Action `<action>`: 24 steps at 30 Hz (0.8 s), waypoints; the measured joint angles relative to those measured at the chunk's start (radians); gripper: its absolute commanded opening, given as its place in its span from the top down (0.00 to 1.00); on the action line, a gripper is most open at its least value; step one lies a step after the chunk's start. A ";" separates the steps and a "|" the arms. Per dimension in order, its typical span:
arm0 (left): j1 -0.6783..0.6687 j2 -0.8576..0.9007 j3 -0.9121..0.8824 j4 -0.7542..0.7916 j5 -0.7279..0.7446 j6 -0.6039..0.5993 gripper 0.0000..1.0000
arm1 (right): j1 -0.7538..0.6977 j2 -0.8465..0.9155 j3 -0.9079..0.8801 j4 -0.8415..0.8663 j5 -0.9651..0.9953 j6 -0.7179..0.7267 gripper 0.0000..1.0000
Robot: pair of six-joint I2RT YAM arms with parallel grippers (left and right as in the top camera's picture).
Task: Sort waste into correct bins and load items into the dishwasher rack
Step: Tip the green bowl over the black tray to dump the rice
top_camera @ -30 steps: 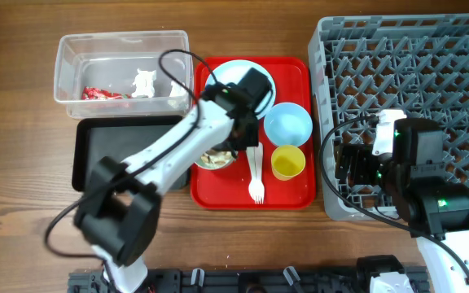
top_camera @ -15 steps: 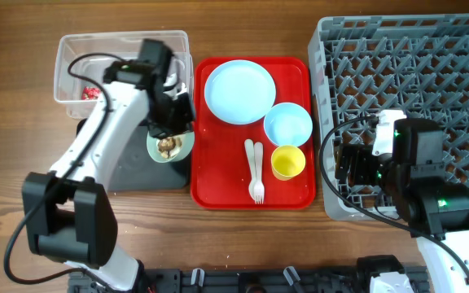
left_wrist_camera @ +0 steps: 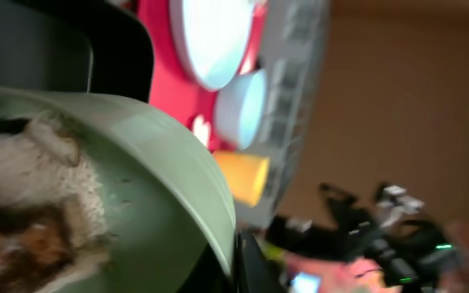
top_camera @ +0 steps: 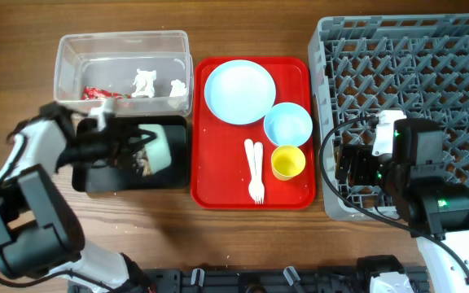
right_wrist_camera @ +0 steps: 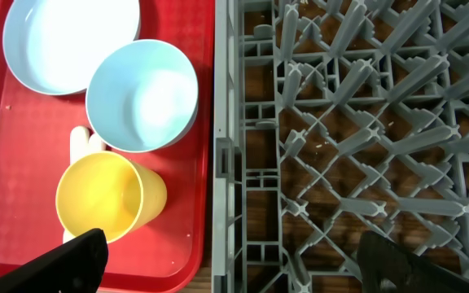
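**Pale green bowl (top_camera: 158, 146) tipped over the black tray (top_camera: 96, 167)**

The left claw (top_camera: 139, 147) is clamped on the bowl's rim and holds it on its side above the black tray, mouth turned toward the arm. In the left wrist view, brownish-white food scraps (left_wrist_camera: 27, 191) sit against the bowl's inner wall. From overhead, a few brownish bits show at its mouth, but whether they lie on the tray cannot be told.

Just behind the black tray stands the clear tub (top_camera: 63, 61). It holds the red wrapper (top_camera: 100, 94) and white tissue pieces (top_camera: 145, 81).

The red serving tray (top_camera: 218, 191) lies between the bins and the grey rack (top_camera: 430, 73). It carries the light blue plate (top_camera: 238, 91), the light blue bowl (top_camera: 288, 124), the yellow cup (top_camera: 287, 161), and the white fork and spoon (top_camera: 255, 167) side by side.

The right claw (right_wrist_camera: 234, 264) is spread wide and holds nothing. It hangs over the rack's left edge, near the yellow cup. Everything rests on a wooden desk (top_camera: 234, 244).
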 measured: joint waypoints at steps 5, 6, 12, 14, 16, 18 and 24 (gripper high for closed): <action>0.119 0.000 -0.033 -0.002 0.174 0.018 0.96 | 0.000 0.000 0.000 0.000 0.000 0.000 0.00; 0.128 0.000 -0.033 -0.002 0.188 0.014 0.96 | 0.000 0.000 0.000 0.000 0.000 0.000 0.00; 0.137 0.000 -0.033 0.004 0.249 -0.024 0.96 | 0.000 0.000 0.000 0.000 0.000 0.000 0.00; 0.137 0.000 -0.033 0.018 0.251 -0.031 0.96 | 0.000 0.000 0.000 0.000 0.000 0.000 0.00; 0.137 0.000 -0.033 0.037 0.252 -0.034 0.96 | 0.000 0.000 0.000 0.000 0.000 0.000 0.00; 0.137 0.000 -0.033 0.045 0.252 -0.034 0.96 | 0.000 0.000 0.000 0.000 0.000 0.000 0.00; 0.137 0.000 -0.033 0.064 0.251 -0.035 0.96 | 0.000 0.000 0.000 0.000 0.000 0.000 0.00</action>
